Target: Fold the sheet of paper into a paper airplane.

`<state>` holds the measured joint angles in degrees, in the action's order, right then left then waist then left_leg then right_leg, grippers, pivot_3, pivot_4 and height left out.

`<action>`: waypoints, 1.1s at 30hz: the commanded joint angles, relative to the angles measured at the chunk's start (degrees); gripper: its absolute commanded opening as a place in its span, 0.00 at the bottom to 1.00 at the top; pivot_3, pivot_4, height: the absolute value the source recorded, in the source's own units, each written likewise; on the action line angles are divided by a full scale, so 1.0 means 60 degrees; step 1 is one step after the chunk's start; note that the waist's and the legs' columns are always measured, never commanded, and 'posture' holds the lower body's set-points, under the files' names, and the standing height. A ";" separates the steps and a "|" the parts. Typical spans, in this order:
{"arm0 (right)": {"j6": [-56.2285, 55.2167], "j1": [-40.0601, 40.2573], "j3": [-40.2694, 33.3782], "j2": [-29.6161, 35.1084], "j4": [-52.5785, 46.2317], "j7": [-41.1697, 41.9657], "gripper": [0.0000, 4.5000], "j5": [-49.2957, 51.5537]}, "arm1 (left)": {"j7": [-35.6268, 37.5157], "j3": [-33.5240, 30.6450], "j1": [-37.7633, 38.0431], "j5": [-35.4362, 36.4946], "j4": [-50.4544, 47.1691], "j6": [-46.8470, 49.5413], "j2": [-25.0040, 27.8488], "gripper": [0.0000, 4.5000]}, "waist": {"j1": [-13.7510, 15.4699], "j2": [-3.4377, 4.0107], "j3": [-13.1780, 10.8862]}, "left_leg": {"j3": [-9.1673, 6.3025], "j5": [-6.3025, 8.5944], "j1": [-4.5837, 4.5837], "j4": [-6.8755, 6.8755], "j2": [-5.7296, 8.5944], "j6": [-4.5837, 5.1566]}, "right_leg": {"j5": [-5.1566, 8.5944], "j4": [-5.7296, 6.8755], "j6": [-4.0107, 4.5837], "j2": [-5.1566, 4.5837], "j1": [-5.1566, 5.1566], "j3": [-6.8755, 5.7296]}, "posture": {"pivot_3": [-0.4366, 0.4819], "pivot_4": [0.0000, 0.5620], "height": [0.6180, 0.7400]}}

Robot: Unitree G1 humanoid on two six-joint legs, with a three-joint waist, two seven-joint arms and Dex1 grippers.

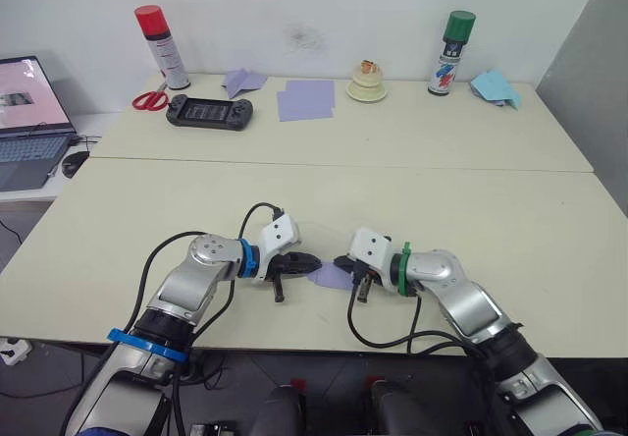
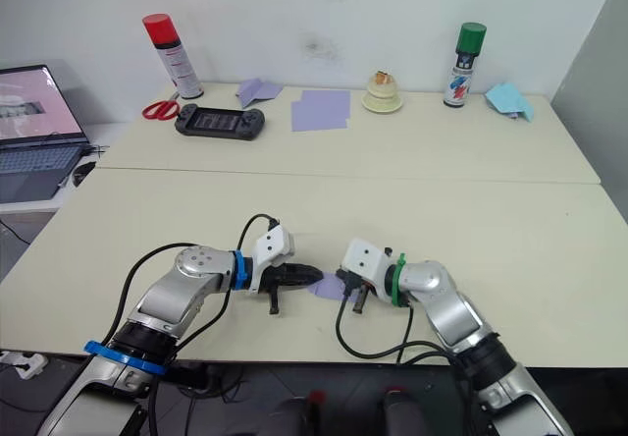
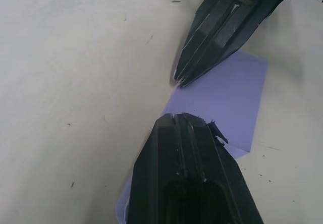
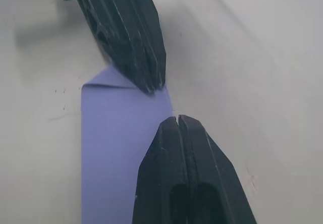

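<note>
The sheet of paper (image 1: 332, 278) is a small, partly folded lavender piece lying flat near the table's front edge. My left gripper (image 1: 312, 262) comes in from the left, shut, its tips resting on the paper's left part. My right gripper (image 1: 340, 263) comes from the right, also shut, its tips on the paper's far edge. The two tips nearly touch each other. In the left wrist view the paper (image 3: 227, 98) runs under my left gripper (image 3: 179, 117). In the right wrist view the paper (image 4: 113, 133) lies beneath my right gripper (image 4: 177, 119). Whether either one pinches the paper I cannot tell.
At the table's back stand a red spray can (image 1: 162, 45), scissors (image 1: 149, 99), a game controller (image 1: 209, 112), a flat folded lavender plane (image 1: 241, 81), two overlapping lavender sheets (image 1: 306, 99), a cream dish (image 1: 368, 84), a green spray can (image 1: 451, 51) and light-blue folded paper (image 1: 494, 86). A laptop (image 1: 29, 122) sits left.
</note>
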<state>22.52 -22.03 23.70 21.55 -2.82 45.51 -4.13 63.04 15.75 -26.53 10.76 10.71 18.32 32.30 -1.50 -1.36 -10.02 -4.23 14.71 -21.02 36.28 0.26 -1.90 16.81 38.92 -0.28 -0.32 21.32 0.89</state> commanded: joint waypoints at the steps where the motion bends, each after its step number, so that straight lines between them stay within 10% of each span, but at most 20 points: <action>1: 0.0883 0.0638 -0.0103 0.0562 0.0274 0.0005 0.00 -0.0153 | -0.0073 0.0160 0.0251 -0.0391 0.0292 0.0138 0.0111 0.00 | -0.0002 -0.0001 0.0003 | 0.0000 0.0000 0.0002 0.0000 0.0000 0.0000 | 0.0001 0.0000 -0.0002 0.0000 -0.0001 0.0001 | 0.48 0.27 1.00; 17: 0.2059 0.0792 -0.3099 0.0220 -0.1097 -0.0629 0.00 0.2730 | -0.0083 0.0196 0.0147 -0.0407 0.0461 0.0113 -0.0003 0.00 | 0.0007 0.0005 -0.0004 | 0.0000 0.0000 -0.0004 0.0000 0.0012 0.0000 | 0.0006 -0.0007 -0.0011 -0.0016 -0.0002 -0.0001 | 0.48 0.27 1.00; 33: -0.0532 0.0646 -0.0840 -0.0391 0.0244 -0.0573 0.00 0.1336 | -0.0352 -0.0145 0.0290 -0.0298 0.0266 0.0067 0.0003 0.00 | -0.0003 0.0013 -0.0010 | 0.0001 -0.0001 -0.0008 -0.0012 0.0011 0.0000 | 0.0007 -0.0008 -0.0014 -0.0014 0.0009 -0.0001 | 0.48 0.27 1.00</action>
<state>20.45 -17.46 17.91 18.71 -1.66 41.41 5.04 63.00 15.28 -26.00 10.70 10.73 18.03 32.22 -1.52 -1.28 -10.08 -4.23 14.71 -21.06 36.21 0.32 -1.90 16.85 38.87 -0.36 -0.40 21.37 0.88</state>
